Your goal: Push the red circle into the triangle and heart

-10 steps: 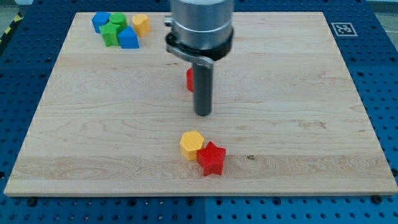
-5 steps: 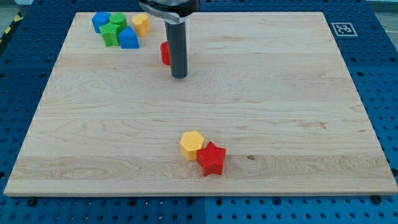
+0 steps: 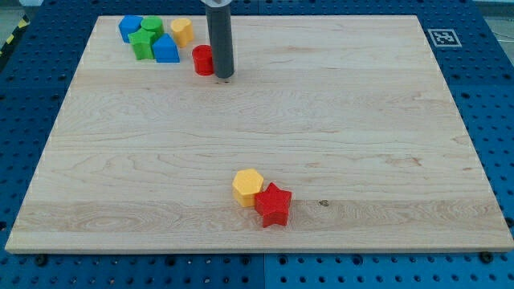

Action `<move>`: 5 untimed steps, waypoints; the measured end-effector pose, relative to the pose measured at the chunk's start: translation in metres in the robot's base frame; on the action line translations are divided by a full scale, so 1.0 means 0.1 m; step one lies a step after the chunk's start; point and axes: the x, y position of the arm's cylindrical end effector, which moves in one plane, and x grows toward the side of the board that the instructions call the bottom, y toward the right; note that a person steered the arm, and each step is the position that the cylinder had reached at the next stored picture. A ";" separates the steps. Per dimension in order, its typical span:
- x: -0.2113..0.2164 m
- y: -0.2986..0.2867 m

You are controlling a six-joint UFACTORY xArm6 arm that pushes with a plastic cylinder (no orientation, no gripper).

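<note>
- Since the earlier frames, my tip (image 3: 222, 76) has travelled from the board's middle toward the view's top left, and the red circle (image 3: 202, 60) has moved with it, now lying close to the cluster of blocks at the top left.
- Near edge, view's bottom: a yellow hexagon-like block (image 3: 248, 187) and a red star (image 3: 274, 205) sit touching each other, well apart from everything else; neither has shifted.
- Further up: the rod stands upright, its tip on the wooden board (image 3: 361, 144), touching the red circle's right side. There are no jaws on this rod; it grasps nothing, only pushes.
- The red circle lies just right of the blue triangle-like block (image 3: 165, 50) and just below the yellow heart (image 3: 181, 30), apart from both.
- Farthest, top left: a green block (image 3: 143, 45), a second green block (image 3: 152, 26) and another blue block (image 3: 129, 27) are packed together.
</note>
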 end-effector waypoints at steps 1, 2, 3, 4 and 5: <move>-0.05 -0.24; -0.26 -0.47; -0.35 -0.56; -0.27 -0.55; 0.20 -0.16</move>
